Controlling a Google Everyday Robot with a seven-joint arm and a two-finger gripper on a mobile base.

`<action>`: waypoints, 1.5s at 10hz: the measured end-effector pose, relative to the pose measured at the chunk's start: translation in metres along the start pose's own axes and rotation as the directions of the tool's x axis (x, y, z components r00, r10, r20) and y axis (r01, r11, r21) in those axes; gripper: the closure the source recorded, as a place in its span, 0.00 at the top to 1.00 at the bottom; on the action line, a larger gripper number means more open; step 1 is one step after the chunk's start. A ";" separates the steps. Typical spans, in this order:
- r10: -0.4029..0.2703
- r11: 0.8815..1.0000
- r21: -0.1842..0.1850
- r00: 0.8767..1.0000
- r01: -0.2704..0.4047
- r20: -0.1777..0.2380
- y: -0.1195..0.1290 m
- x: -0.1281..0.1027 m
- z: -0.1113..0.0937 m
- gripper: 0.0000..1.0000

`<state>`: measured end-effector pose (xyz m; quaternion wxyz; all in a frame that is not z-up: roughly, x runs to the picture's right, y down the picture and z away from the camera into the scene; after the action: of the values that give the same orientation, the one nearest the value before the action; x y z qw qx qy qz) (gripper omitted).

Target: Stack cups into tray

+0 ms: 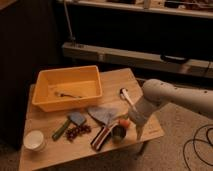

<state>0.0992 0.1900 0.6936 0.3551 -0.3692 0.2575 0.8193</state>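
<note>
The tray (pixel 42 95) is seen on the far left part of the wooden table (pixel 116 80), with only a thin dark item (pixel 68 94) lying on its floor. Neither cup is in it. The white cup (pixel 35 140) is set upright at the near left corner of the table, well apart from the tray. The smaller green cup (pixel 118 133) is found near the near right edge, just beside an orange ball (pixel 124 122).

The gripper (pixel 127 126) is held low over that spot, at the end of the white arm (pixel 170 97) that reaches in from the right. It is wide open, not closed on the cup.

Between the two cups other things are spread: a green stick-like piece (pixel 61 130), dark grapes (pixel 78 131), a grey cloth (pixel 102 115) and a reddish packet (pixel 101 138). A white spoon-like item (pixel 125 95) lies farther back, right of the tray.
</note>
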 end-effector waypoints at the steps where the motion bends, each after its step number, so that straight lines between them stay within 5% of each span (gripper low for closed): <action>1: -0.011 1.000 -0.009 1.000 0.011 0.009 -0.001 0.000 0.001 0.80; 6: -0.018 1.000 -0.015 1.000 0.018 0.017 -0.002 0.000 0.001 0.80; 9: -0.013 0.999 -0.037 0.998 0.016 0.057 -0.020 -0.012 0.009 0.80; 15: -0.097 0.995 0.039 0.991 0.094 0.091 0.010 0.008 0.014 0.80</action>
<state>0.0821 0.1970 0.6973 0.4117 -0.3365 0.2372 0.8130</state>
